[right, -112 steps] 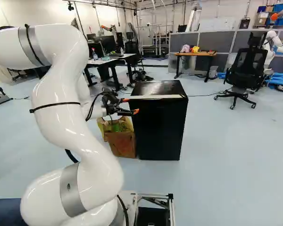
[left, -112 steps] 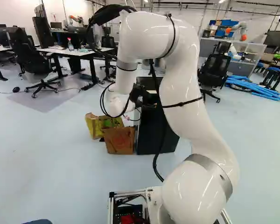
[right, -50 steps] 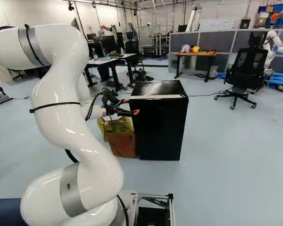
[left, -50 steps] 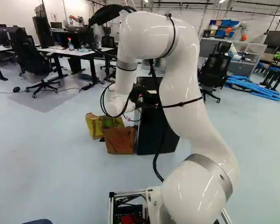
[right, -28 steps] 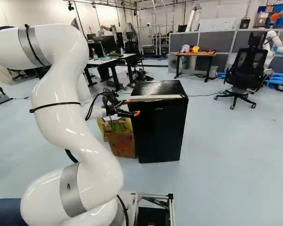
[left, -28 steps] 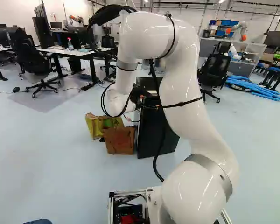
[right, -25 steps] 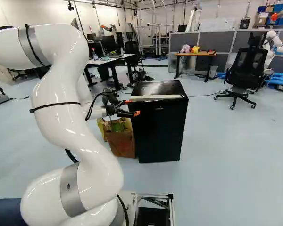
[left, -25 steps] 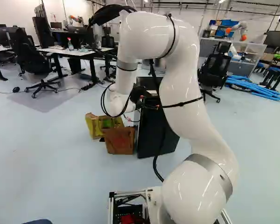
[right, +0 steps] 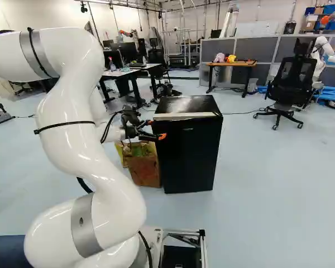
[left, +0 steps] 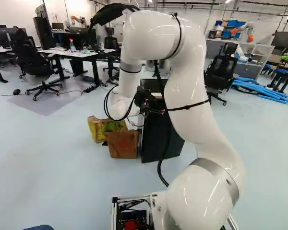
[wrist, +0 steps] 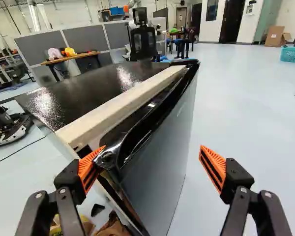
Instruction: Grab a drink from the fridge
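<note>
- Pincer: fingers spread wide, nothing gripped. One orange pad sits at the door's near top corner, looks to be touching; other pad hangs free out past the door face.
- Fridge: upright on the floor ahead of the base. Door looks slightly ajar, gap widest at the pincer end, narrow at the far end. Pale strip runs along the top just behind it.
- Drink: not visible in any view. Presumably inside; can't confirm.
- Step, my read: prying the door, early stage. Next: ease that pad behind the edge, swing the door out.
- Risk: pad slides off the glossy corner, door falls back. Cause: only the tip on it, no clamp.
- Risk: fridge skids or twists instead of opening. Cause: sideways push high up, stiff seal.
- Risk: finger jams in the gap. Cause: going deeper before it widens.
- Risk: arm lowering onto the brown bag, which stands beside the fridge under the pincer.
</note>
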{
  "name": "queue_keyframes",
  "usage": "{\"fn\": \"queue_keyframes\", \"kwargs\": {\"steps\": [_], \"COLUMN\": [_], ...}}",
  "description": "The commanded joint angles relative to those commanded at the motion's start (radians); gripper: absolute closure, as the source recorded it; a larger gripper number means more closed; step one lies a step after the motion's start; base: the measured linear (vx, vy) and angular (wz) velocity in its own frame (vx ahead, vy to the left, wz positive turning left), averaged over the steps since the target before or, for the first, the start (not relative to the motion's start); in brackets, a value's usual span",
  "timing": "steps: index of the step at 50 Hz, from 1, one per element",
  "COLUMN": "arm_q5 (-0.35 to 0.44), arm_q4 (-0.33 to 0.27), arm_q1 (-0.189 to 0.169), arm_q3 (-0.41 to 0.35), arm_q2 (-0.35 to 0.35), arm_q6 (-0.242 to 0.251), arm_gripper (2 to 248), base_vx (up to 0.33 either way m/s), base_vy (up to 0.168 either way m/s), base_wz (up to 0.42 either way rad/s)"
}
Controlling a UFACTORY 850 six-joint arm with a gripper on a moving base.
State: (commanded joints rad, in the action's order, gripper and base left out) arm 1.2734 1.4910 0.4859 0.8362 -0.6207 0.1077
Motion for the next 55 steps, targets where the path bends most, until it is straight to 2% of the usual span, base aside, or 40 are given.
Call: {"fn": "queue_keyframes", "kwargs": {"steps": [38, 55], "arm_q5": [0.041, 0.053], "arm_q4": [0.064, 0.112], "arm_q1": [0.025, 0.036], "arm_q3": [-0.077, -0.123], "arm_q2": [0.040, 0.064], "arm_q6": [0.000, 0.000], "arm_gripper": [3, 3], "base_vx": [0.000, 0.000], "base_vy": [0.000, 0.000], "base_wz": [0.000, 0.000]}}
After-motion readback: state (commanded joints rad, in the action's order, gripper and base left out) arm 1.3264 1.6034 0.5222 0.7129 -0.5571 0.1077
